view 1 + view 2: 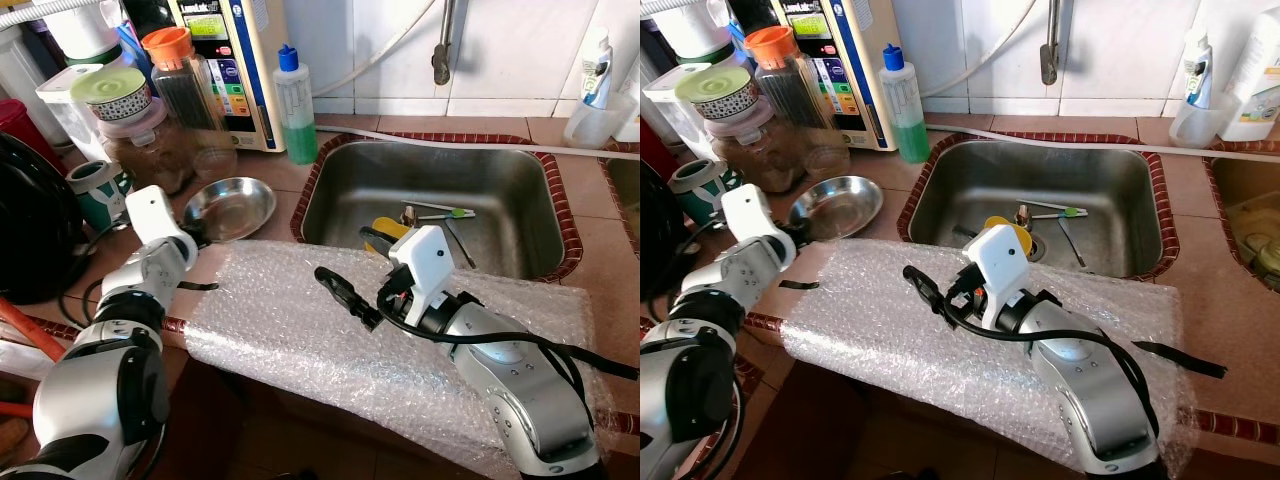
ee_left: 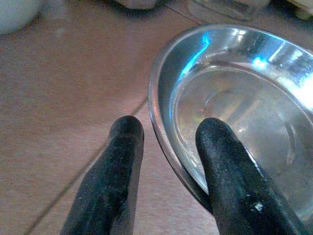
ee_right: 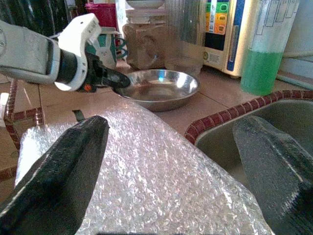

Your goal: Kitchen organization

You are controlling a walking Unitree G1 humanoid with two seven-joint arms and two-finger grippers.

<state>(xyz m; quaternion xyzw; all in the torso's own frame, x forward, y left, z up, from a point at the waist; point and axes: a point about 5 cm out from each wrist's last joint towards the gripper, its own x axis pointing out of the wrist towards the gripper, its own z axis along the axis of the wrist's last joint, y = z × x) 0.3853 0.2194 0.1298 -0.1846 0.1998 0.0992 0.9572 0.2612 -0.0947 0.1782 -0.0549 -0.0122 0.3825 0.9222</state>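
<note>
Nearest lies a sheet of bubble wrap (image 1: 330, 335) spread over the front edge of the counter (image 1: 600, 255), hiding the tiled edge under it; its right end runs beneath the right arm and is hard to follow. The right tool (image 1: 345, 292) hovers over the wrap with its two black fingers (image 3: 63, 166) spread wide, holding nothing. To the left, the left tool (image 2: 166, 142) has its fingers (image 2: 225, 161) parted either side of the near rim of a shallow steel dish (image 1: 232, 207), one inside the bowl, one outside on the counter; whether they press the rim cannot be told. The dish looks empty. The counter is reddish-brown tile. To the right of the dish the steel sink (image 1: 440, 200) holds a yellow item (image 1: 392, 232), part hidden by the right wrist, and some utensils too small to name. Farther back, on the left, stand jars (image 1: 135, 125), cut off by the frame, and a bottle of green liquid (image 1: 296, 110) against the white-tiled wall (image 1: 500, 50).
</note>
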